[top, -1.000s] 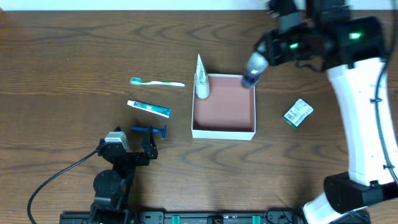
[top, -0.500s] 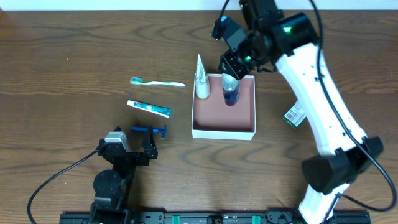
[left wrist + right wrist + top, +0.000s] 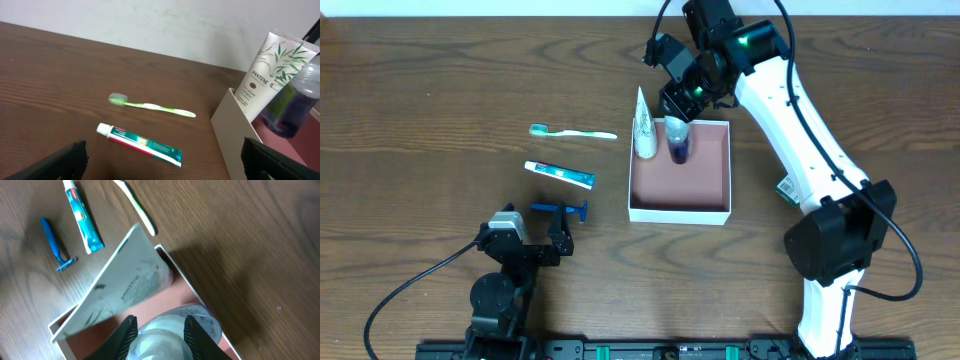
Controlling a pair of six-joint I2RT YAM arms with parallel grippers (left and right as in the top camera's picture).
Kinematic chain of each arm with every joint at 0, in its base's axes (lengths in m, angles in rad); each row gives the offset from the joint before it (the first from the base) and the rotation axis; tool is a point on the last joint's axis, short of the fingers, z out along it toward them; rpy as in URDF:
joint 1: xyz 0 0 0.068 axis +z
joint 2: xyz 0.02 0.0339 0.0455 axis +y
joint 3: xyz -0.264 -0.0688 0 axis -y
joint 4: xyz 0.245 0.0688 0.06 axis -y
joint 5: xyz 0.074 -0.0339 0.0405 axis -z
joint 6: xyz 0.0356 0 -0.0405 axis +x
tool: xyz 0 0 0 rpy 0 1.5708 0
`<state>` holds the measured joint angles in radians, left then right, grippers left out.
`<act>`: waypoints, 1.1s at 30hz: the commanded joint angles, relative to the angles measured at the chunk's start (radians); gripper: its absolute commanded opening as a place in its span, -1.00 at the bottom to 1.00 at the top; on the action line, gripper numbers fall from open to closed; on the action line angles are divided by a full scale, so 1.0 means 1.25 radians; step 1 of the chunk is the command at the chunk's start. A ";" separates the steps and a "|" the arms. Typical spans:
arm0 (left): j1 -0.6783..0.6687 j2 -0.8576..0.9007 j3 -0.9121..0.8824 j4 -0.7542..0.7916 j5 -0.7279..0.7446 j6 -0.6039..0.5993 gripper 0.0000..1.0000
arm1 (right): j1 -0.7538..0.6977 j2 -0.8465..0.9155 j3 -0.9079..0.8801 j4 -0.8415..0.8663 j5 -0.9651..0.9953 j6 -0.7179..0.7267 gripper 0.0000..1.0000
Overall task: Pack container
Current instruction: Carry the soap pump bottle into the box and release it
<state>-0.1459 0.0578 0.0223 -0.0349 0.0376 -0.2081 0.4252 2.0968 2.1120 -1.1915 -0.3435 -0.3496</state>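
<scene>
The container (image 3: 712,208) is a shallow white-walled box with a pink-brown inside at mid table. A white Pantene tube (image 3: 644,128) stands in its far left corner, also in the left wrist view (image 3: 267,67) and right wrist view (image 3: 120,290). My right gripper (image 3: 682,108) is shut on a clear bottle with blue liquid (image 3: 678,140), held upright inside the container next to the tube; the bottle shows between the fingers (image 3: 160,340). My left gripper (image 3: 535,240) is open and empty near the front edge, left of the container wall (image 3: 235,130).
A green toothbrush (image 3: 572,132), a toothpaste tube (image 3: 560,175) and a blue razor (image 3: 560,209) lie left of the container. A small green-and-white packet (image 3: 786,187) lies to its right, partly hidden by my right arm.
My right gripper carried the blue-liquid bottle leftward from over the container's far right corner and down into the container beside the white tube. The left arm has not moved.
</scene>
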 commanded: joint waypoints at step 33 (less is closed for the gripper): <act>-0.002 0.000 -0.015 -0.029 -0.021 0.010 0.96 | 0.006 0.043 0.015 0.038 -0.064 -0.014 0.04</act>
<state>-0.1459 0.0578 0.0223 -0.0353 0.0376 -0.2081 0.4252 2.1593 2.1124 -1.1435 -0.4011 -0.3595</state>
